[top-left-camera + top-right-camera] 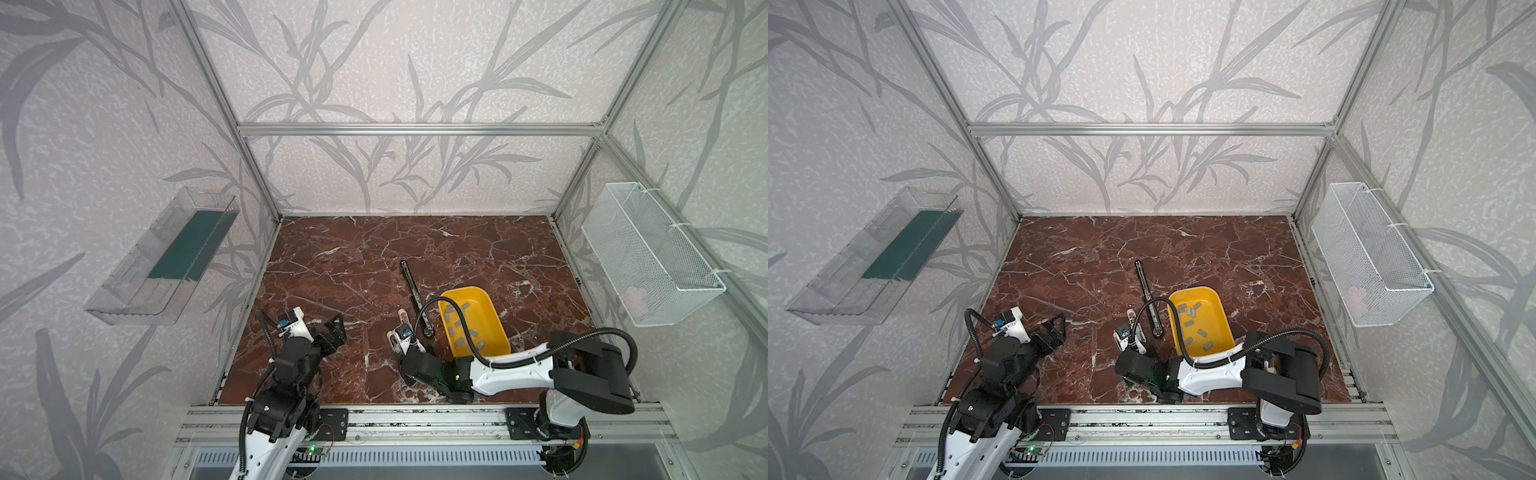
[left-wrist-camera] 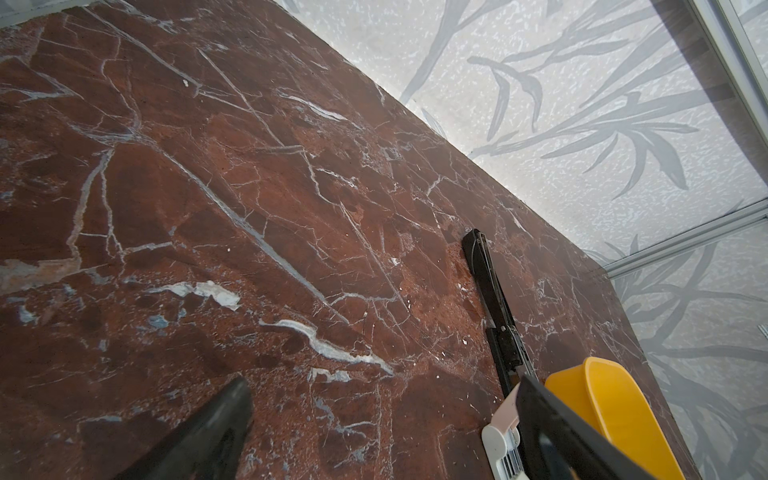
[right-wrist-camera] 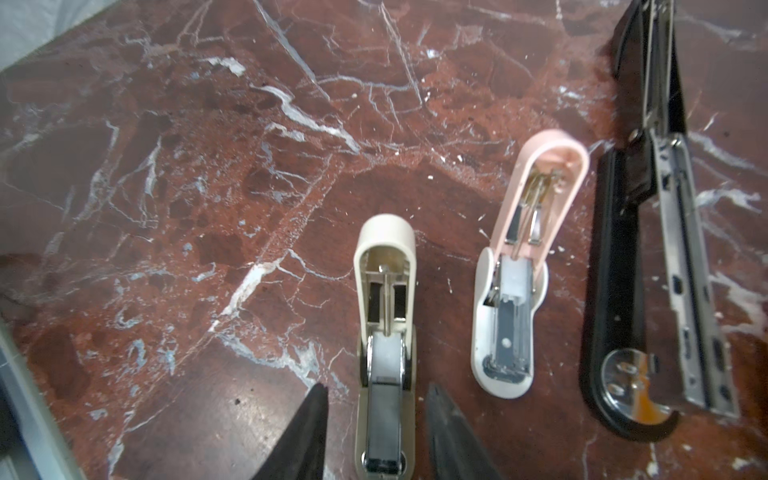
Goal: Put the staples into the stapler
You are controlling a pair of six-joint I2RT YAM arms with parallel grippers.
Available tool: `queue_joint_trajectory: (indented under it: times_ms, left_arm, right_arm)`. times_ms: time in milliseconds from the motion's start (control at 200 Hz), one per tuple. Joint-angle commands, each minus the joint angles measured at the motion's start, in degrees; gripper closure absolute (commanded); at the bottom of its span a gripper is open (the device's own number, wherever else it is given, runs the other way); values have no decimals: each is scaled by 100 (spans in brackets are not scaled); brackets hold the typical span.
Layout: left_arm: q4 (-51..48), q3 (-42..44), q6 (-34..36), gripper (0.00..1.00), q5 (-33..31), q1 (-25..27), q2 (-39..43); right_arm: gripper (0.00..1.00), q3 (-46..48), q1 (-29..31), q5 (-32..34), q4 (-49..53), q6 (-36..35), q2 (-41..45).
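Observation:
Three staplers lie opened flat near the table's front: a beige one point(image 3: 384, 332), a pink and white one point(image 3: 515, 291) and a long black one point(image 1: 413, 291) point(image 3: 648, 270). My right gripper point(image 3: 377, 388) point(image 1: 397, 345) is open, a finger on each side of the beige stapler's base with a gap on both sides. The staples point(image 1: 450, 316) point(image 1: 1202, 332), several small grey strips, lie loose in a yellow bin point(image 1: 459, 289) just right of the black stapler. My left gripper point(image 1: 338, 328) point(image 2: 384, 384) hangs open over bare table at the front left.
A clear plastic shelf point(image 1: 166, 257) holding a dark green slab hangs on the left wall. A white wire basket point(image 1: 648, 257) hangs on the right wall. Aluminium frame posts stand at the table's corners.

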State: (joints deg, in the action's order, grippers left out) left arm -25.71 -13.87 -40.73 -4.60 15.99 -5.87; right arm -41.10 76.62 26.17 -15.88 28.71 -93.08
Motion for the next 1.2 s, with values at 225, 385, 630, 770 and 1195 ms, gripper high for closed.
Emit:
queue_joint_trajectory:
  times_ms: [225, 385, 630, 770, 1195]
  left_arm:
    - [2814, 66, -940, 1, 488, -34, -1538]
    - [3590, -304, -794, 1, 47, -34, -2784]
    - [4154, 55, 96, 3, -102, -39, -3462]
    - [4187, 33, 253, 3, -126, -34, -3405]
    - [4225, 156, 254, 3, -251, -32, -3293]
  right_arm:
    - [1, 731, -159, 1312, -409, -1488, 2143]
    - [1, 498, -1057, 516, 801, -1178, 2943]
    - [1, 339, -1980, 257, 1503, -832, 3230]
    - [1, 236, -1992, 599, 1634, -635, 3100]
    - [1, 114, -2043, 585, 1854, -987, 3278]
